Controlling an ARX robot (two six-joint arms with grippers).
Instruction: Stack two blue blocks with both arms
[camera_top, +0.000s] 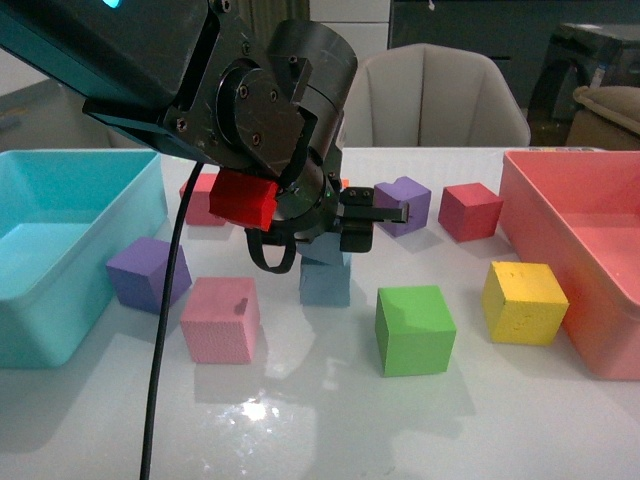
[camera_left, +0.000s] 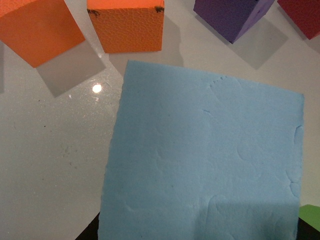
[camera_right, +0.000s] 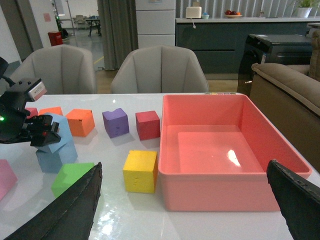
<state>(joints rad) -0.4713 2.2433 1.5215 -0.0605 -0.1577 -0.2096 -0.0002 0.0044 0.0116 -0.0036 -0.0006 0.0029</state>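
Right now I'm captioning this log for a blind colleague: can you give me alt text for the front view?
The left hand holds a blue block on top of a second blue block at the middle of a white table. Pink, green, yellow and purple cubes lie around, between a teal bin and a pink bin.

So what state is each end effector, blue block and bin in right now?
Left end effector: shut on the upper blue block.
Right end effector: open, holding nothing.
Upper blue block: gripped, tilted, seemingly resting on the lower blue block.
Lower blue block: flat on the table, not gripped.
Teal bin: visible part empty.
Pink bin: empty.
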